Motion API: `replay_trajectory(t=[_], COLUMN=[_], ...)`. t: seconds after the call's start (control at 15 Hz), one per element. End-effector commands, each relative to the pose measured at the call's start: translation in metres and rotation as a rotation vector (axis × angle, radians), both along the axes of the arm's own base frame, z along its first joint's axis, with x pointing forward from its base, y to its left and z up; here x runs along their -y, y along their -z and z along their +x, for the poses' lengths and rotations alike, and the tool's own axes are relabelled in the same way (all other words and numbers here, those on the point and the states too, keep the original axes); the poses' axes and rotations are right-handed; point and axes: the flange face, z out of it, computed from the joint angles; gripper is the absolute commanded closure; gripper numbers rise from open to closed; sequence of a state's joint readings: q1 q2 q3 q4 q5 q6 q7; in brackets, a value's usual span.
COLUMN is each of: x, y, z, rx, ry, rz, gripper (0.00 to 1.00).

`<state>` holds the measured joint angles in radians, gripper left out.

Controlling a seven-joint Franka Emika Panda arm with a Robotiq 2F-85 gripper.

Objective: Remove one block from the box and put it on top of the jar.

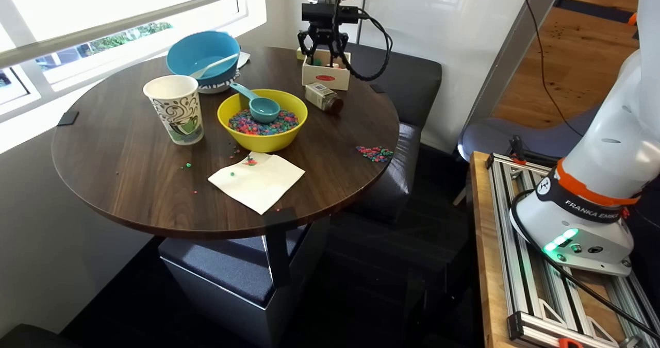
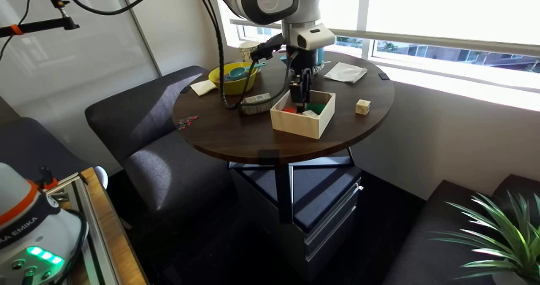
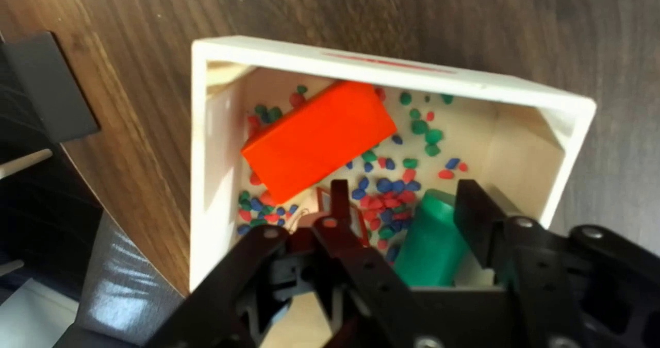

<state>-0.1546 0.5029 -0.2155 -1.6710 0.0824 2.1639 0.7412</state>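
Observation:
The box (image 1: 315, 78) is a small tan, open-topped wooden box with a red mark, also seen in an exterior view (image 2: 295, 125) and in the wrist view (image 3: 392, 62). Inside lie an orange-red block (image 3: 319, 139), a green block (image 3: 430, 239) and a pale block with a red-edged mark (image 3: 359, 221), partly hidden by a finger. The jar (image 1: 320, 96), clear with a dark reddish lid, lies on its side beside the box, also in an exterior view (image 2: 256, 104). My gripper (image 3: 399, 188) is open and points down into the box, its fingers apart with the green block between, nearer the right finger.
Small coloured pebbles lie in the box. A loose wooden block (image 2: 363, 107) sits beside it on the round table. A yellow bowl (image 1: 263, 143) with a teal scoop (image 1: 264, 110), a blue bowl (image 1: 198, 54), a paper cup (image 1: 178, 113) and a napkin (image 1: 258, 183) stand further off.

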Motion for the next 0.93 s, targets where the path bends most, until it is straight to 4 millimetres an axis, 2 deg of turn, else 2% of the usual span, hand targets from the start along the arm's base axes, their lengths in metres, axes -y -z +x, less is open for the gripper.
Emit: replay_trajectory(t=[0.0,0.07,0.27,0.4,0.53,0.6,0.8,0.87], x=[-0.001,-0.001,-0.002,0.0,0.001,0.001,0.001,0.003], y=[0.017,0.017,0.017,0.017,0.0,-0.014,-0.048,-0.055], z=[0.002,0.002,0.002,0.002,-0.001,-0.004,-0.012,-0.011], rx=[-0.026,-0.028,-0.033,-0.035,-0.009,0.017,0.064,0.08], ry=[0.012,0.008,0.008,0.008,0.007,0.0,-0.006,0.012], rz=[-0.047,-0.053,-0.07,-0.076,-0.075,-0.076,-0.089,-0.103], gripper=[0.68,0.69,0.93,0.97,1.0,0.96,0.94,0.69])
